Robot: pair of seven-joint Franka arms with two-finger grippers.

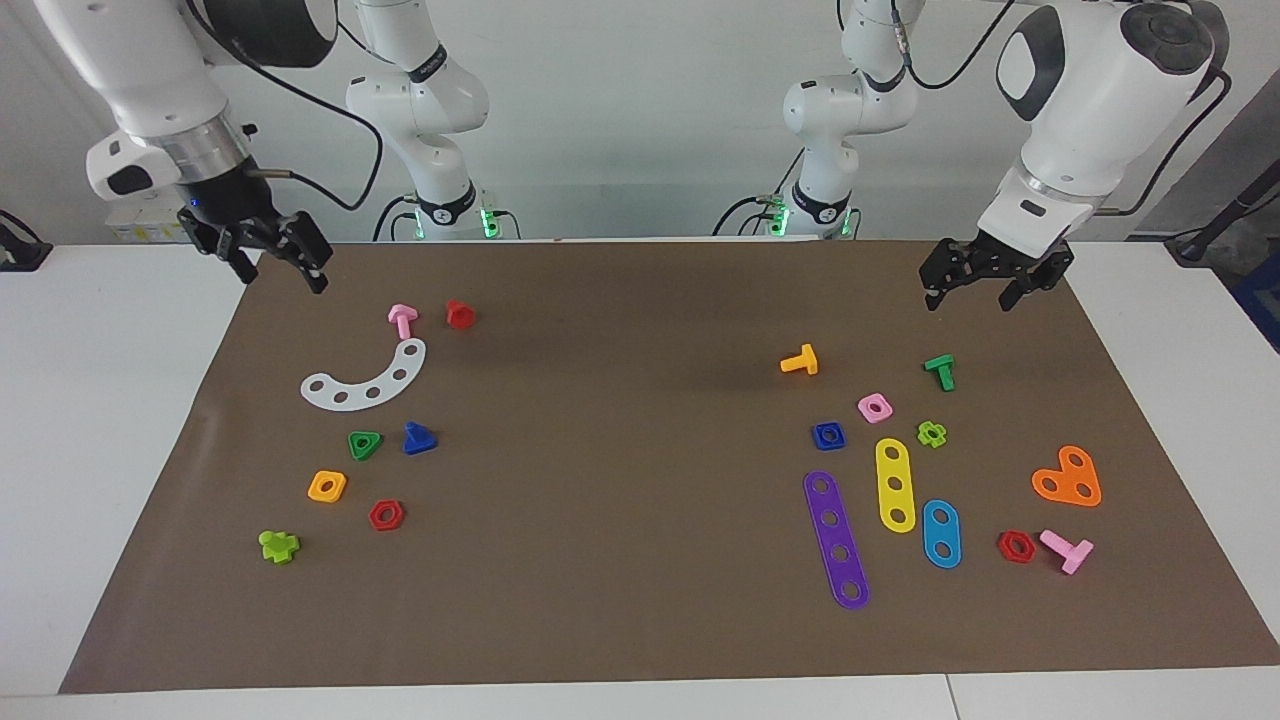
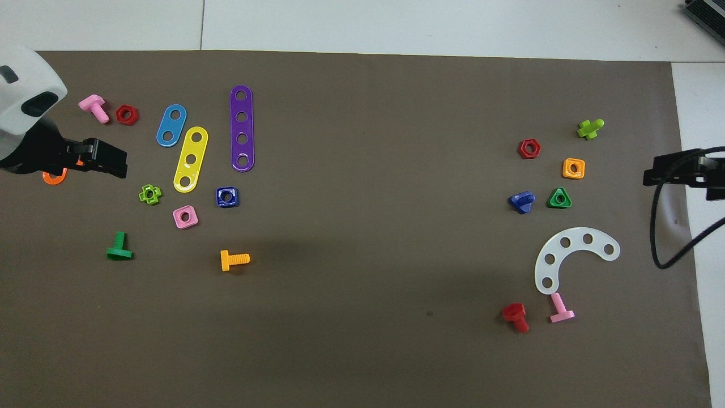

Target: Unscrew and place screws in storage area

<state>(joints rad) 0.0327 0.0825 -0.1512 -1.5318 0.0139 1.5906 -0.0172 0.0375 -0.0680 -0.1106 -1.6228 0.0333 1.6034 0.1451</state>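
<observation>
The dark-blue triangular-headed bolt (image 1: 418,439) (image 2: 521,202) lies free on the brown mat beside a green triangular nut (image 1: 364,444) (image 2: 559,198), toward the right arm's end. The dark-blue square nut (image 1: 828,436) (image 2: 227,196) lies toward the left arm's end, next to a pink square nut (image 1: 874,407). My right gripper (image 1: 282,272) (image 2: 657,173) hangs open and empty, raised over the mat's edge at its own end. My left gripper (image 1: 968,298) (image 2: 116,161) waits open and empty, raised over the mat at its own end.
Around the blue bolt lie a white curved strip (image 1: 365,380), an orange square nut (image 1: 327,486), a red hex nut (image 1: 386,515), a lime cross piece (image 1: 278,545) and pink and red bolts. Purple (image 1: 836,539), yellow and blue strips, an orange plate (image 1: 1068,478) and several bolts lie near the blue nut.
</observation>
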